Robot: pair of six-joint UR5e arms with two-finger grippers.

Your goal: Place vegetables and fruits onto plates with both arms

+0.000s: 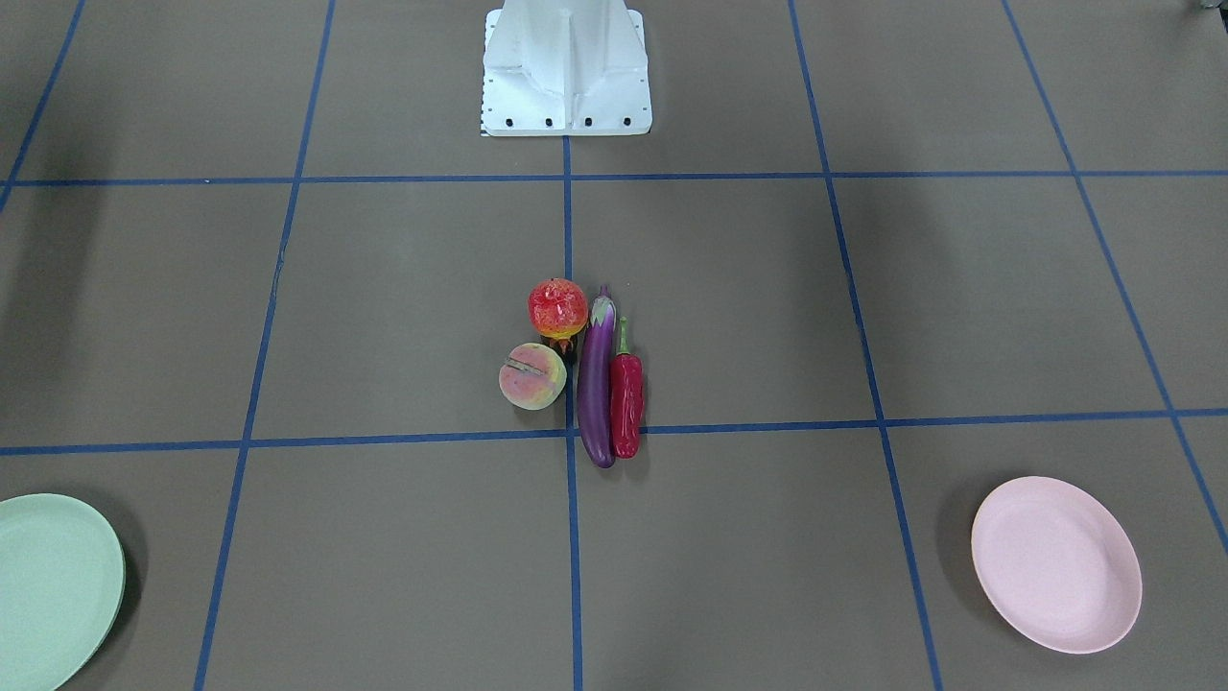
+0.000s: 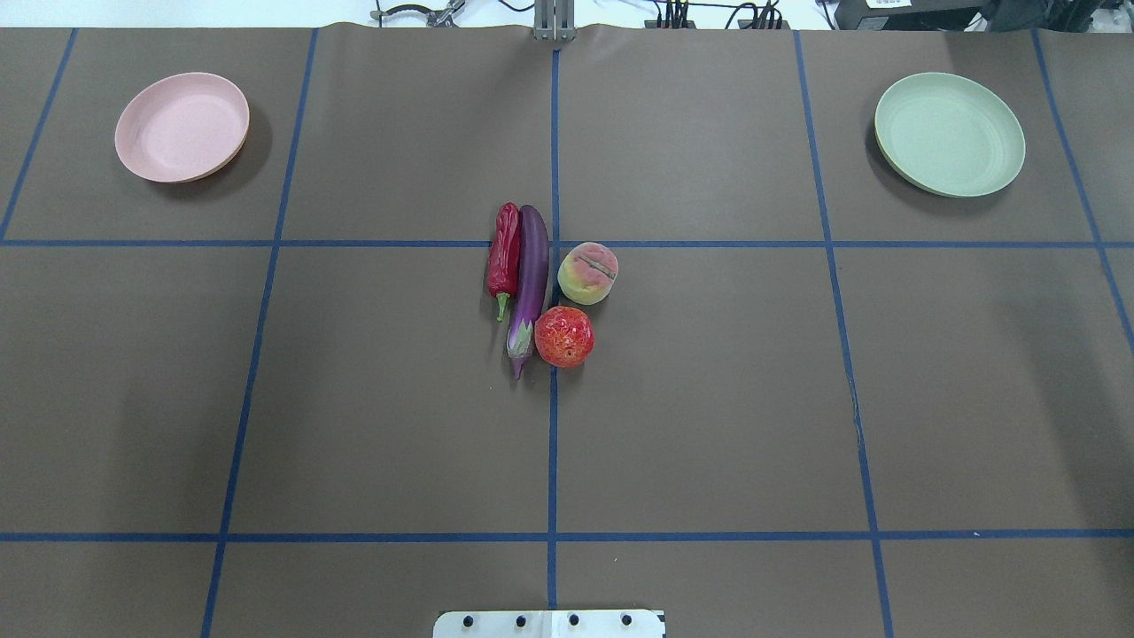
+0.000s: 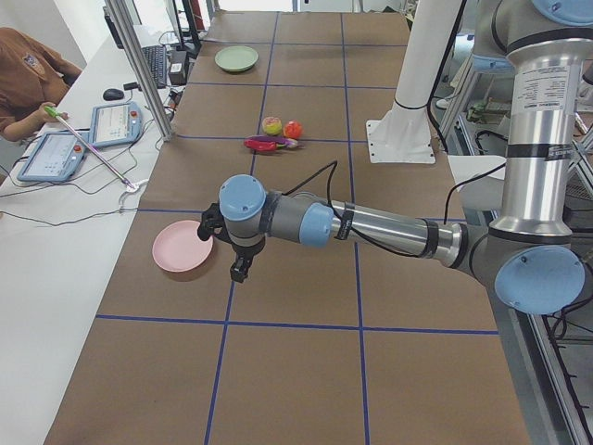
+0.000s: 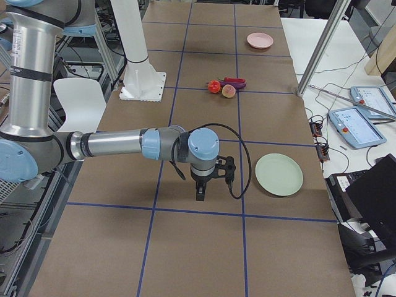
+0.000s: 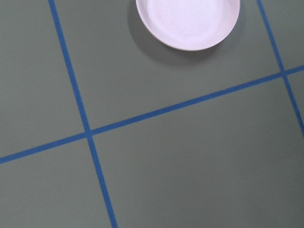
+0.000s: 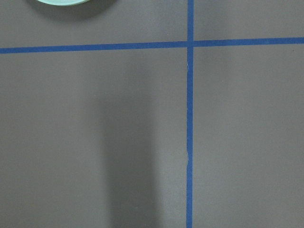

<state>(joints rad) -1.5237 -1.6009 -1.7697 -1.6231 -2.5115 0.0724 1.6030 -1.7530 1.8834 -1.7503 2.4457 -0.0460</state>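
Seen from above, a brown counter is marked into squares by blue tape lines. At the far left corner sits a pale pink plate. In the middle, 4 toy foods are grouped together, well apart from both plates. From the left they are a red chili, then a long purple eggplant lying alongside and touching it. A peach is just beside the eggplant. A red-orange pomegranate sits nearer the robot, against the eggplant's green cap. At the far right corner sits a pale green plate.

In the side views, the left arm holds its tool above the counter just beside the pink plate. The right arm holds its tool above the counter near the green plate. Both tools are open.
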